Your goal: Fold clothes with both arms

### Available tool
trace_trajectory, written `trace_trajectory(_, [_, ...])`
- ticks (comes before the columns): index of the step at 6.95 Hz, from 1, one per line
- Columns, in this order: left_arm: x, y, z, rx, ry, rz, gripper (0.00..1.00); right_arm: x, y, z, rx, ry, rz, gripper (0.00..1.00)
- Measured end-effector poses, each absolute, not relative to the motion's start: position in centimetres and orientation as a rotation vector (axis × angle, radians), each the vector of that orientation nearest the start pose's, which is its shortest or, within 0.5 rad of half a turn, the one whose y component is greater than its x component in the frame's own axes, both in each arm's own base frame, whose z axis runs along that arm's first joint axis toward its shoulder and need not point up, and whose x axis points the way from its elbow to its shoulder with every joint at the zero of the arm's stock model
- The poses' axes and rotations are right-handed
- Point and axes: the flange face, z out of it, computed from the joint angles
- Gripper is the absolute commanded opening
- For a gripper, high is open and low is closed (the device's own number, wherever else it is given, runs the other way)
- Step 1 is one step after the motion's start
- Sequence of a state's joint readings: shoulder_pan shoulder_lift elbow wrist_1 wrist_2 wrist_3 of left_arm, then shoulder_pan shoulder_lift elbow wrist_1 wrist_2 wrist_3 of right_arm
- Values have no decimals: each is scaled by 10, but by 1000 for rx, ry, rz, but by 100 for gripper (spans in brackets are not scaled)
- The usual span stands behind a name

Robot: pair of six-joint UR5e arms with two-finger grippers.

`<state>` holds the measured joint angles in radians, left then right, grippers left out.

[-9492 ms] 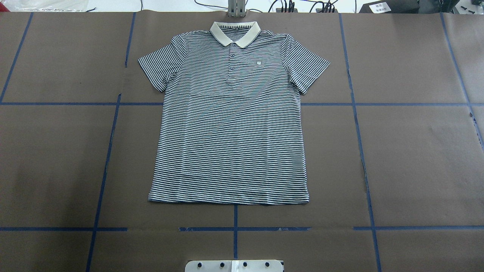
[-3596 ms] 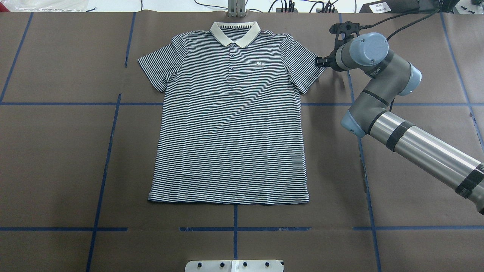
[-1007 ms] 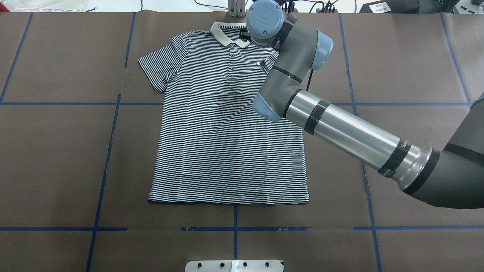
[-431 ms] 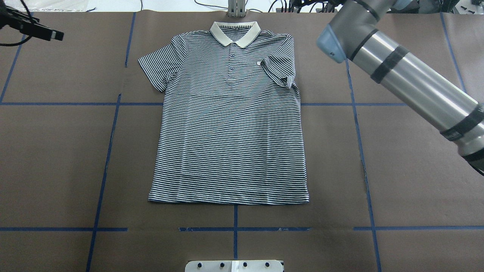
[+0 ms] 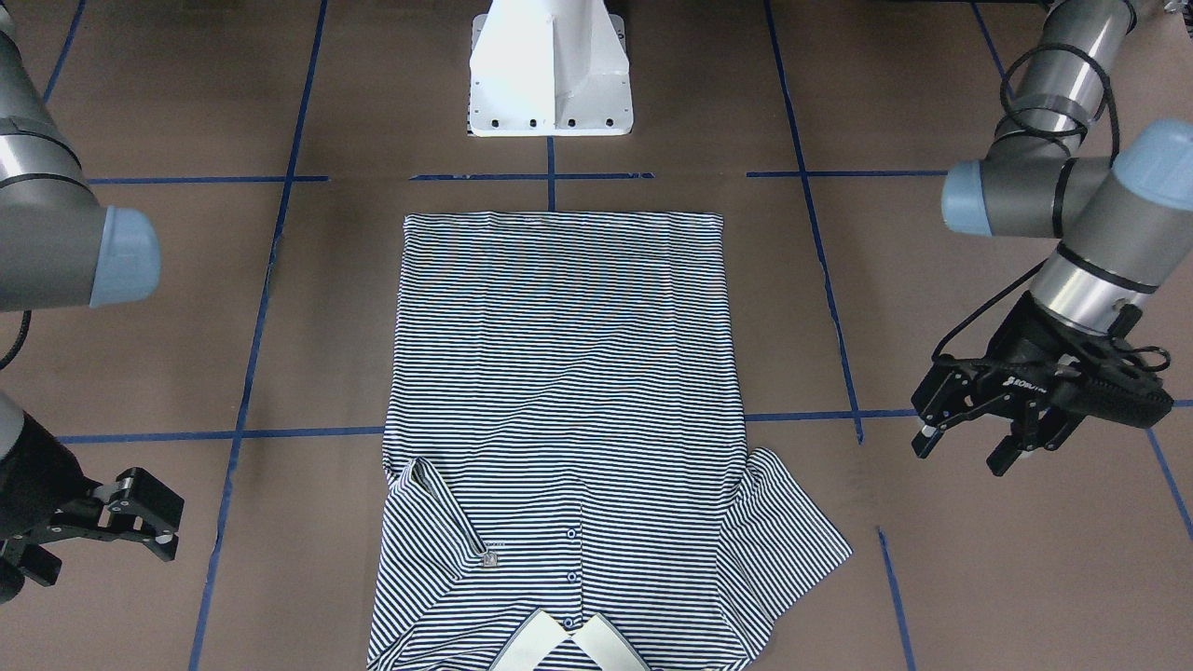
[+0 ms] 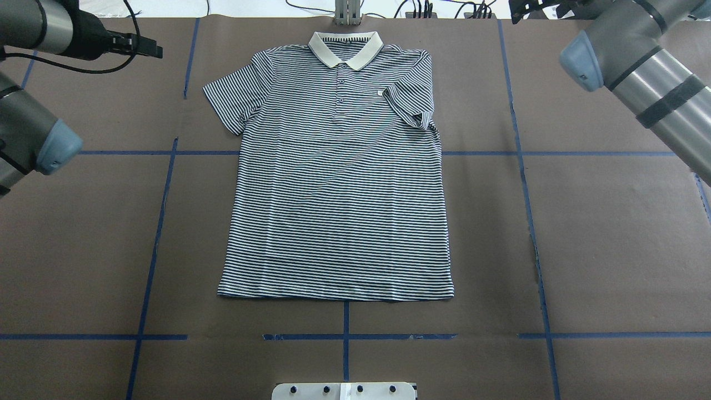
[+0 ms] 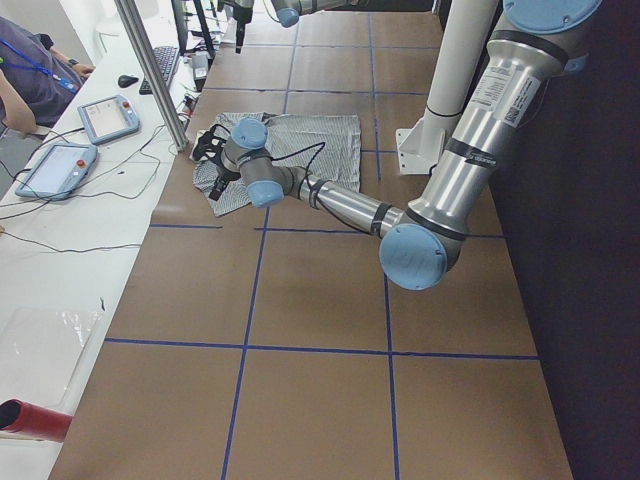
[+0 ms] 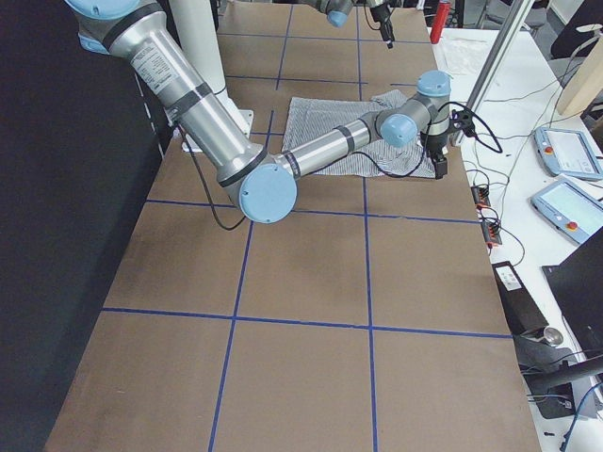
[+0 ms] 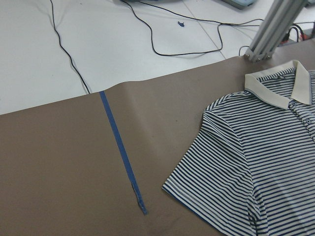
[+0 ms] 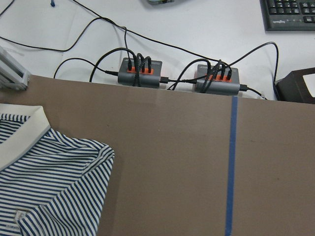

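The striped polo shirt (image 6: 339, 183) lies flat on the table, front up, with its cream collar (image 6: 345, 47) at the far edge. The sleeve on the robot's right (image 6: 408, 100) is folded in over the chest by the logo. The other sleeve (image 6: 233, 100) is spread out flat. My left gripper (image 5: 960, 455) is open and empty, above the bare table left of that spread sleeve. My right gripper (image 5: 168, 524) is open and empty, clear of the shirt on the right. The left wrist view shows the spread sleeve (image 9: 216, 182). The right wrist view shows the folded shoulder (image 10: 54, 187).
Brown paper with blue tape lines (image 6: 161, 222) covers the table. The white pedestal base (image 5: 550, 65) stands at the near edge behind the hem. A metal post (image 6: 347, 11), cables and power strips (image 10: 140, 73) lie past the far edge. Tablets (image 7: 105, 115) sit on a side desk.
The right gripper folded the right sleeve onto the chest, let go and withdrew to the far right. The left arm has come in at the far left, towards the spread sleeve.
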<state>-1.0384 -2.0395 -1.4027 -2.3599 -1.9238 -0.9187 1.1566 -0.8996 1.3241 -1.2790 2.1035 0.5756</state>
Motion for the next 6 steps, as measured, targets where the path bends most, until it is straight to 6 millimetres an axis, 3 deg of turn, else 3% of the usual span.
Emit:
trace_trajectory(3, [366,-679,396,566,854,-400,68,-219,-718,349,369,-770,-45,100])
trace_trajectory(6, [416,-692,414,540,798,-408,65,-220,-716,357,359,-764,-41,100])
